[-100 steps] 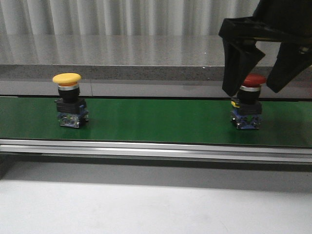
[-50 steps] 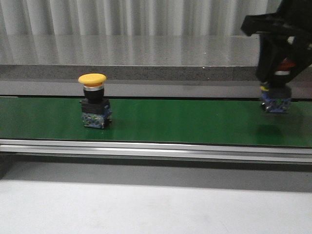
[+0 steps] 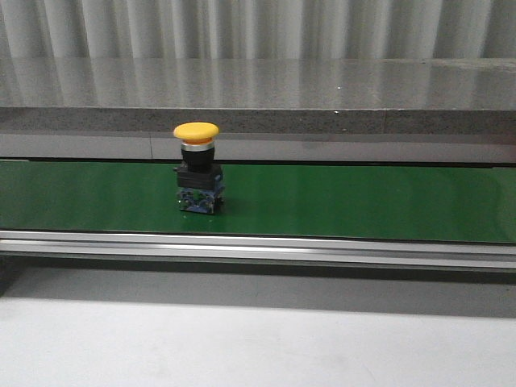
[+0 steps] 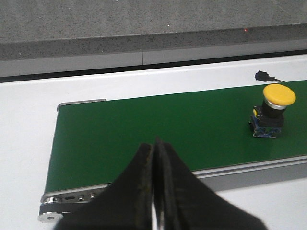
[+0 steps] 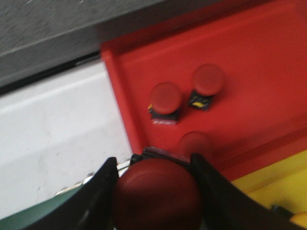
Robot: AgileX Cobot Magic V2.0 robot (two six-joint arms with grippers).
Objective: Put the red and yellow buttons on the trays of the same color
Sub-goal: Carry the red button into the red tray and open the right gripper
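A yellow button on a black and blue base stands on the green belt, left of centre in the front view; the left wrist view shows the same yellow button. My left gripper hangs shut and empty over the belt's near edge, well apart from it. My right gripper is shut on a red button, held over the corner of the red tray. Three red buttons sit in that tray. A yellow tray adjoins it. Neither gripper appears in the front view.
A grey stone ledge runs behind the belt. A silver rail borders its front, with white tabletop before it. A small black connector lies on the white surface beyond the belt.
The yellow button has travelled right along the belt. My right gripper closed on the red button, lifted it and carried it right, out of the front view.
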